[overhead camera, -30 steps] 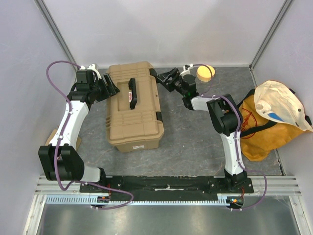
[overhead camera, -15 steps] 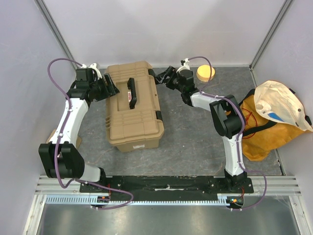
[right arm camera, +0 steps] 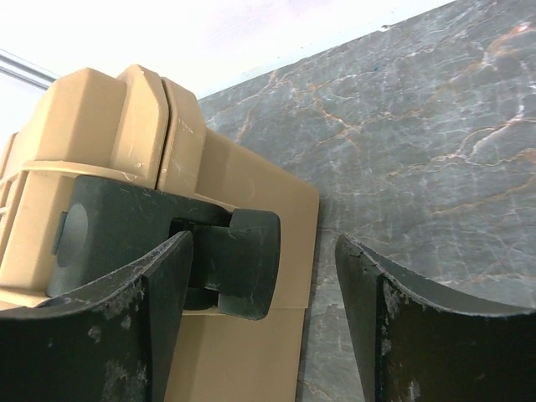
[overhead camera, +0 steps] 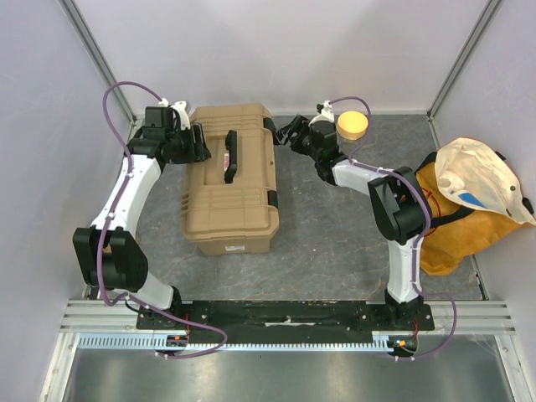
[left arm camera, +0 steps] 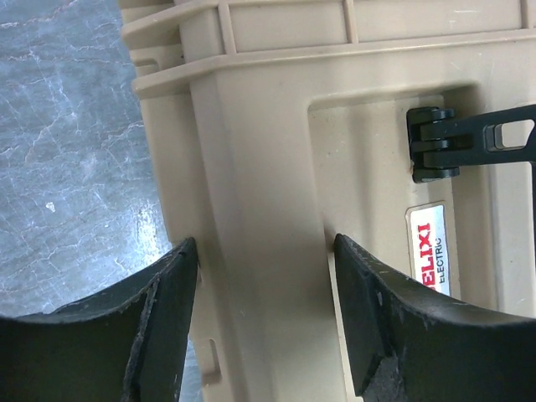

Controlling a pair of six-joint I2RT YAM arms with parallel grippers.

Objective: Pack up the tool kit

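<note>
The tan ribbed toolbox (overhead camera: 230,197) lies closed on the grey table, its black handle (overhead camera: 230,156) flat on the lid. My left gripper (overhead camera: 198,142) is open at the lid's rear left edge. In the left wrist view it (left arm camera: 266,285) straddles a raised ridge of the lid (left arm camera: 276,167), next to the handle hinge (left arm camera: 434,144). My right gripper (overhead camera: 289,134) is open at the box's rear right end. In the right wrist view it (right arm camera: 264,285) has the black latch (right arm camera: 239,260) between its fingers, close to the left finger (right arm camera: 126,327). No hand tools are in view.
An orange-yellow fabric bag (overhead camera: 452,226) with a white sack (overhead camera: 481,180) on it stands at the right wall. A round yellow object (overhead camera: 353,125) sits at the back, behind my right arm. A small tan block (overhead camera: 86,236) lies at the left wall.
The toolbox has turned so it now lies nearly square to the table, its rear end shifted right. My left gripper moved slightly right with it. My right gripper stayed at the rear right latch.
</note>
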